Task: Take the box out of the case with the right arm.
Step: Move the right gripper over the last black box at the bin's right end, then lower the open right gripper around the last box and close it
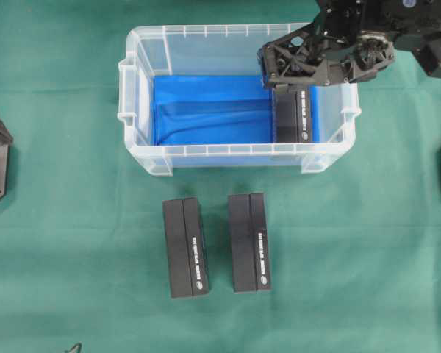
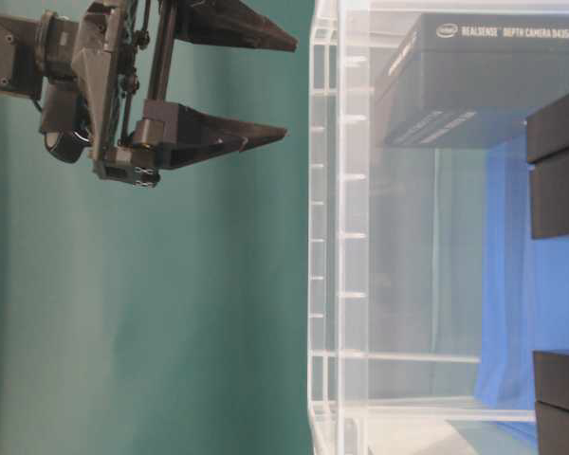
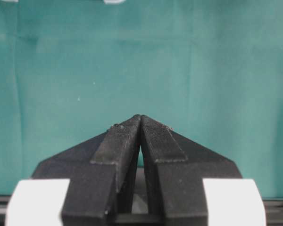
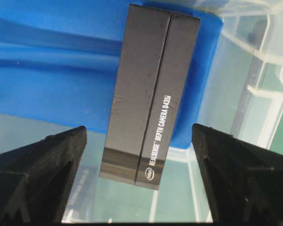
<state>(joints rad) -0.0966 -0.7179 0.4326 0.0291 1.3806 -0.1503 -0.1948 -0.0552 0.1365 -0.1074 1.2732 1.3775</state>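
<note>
Black box (image 1: 292,119) flat on blue lining, right end of clear case (image 1: 143,103).

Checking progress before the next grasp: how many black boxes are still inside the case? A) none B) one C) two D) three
B: one box lies in the case at its right end, under the open right gripper; two others sit on the cloth outside.
</note>
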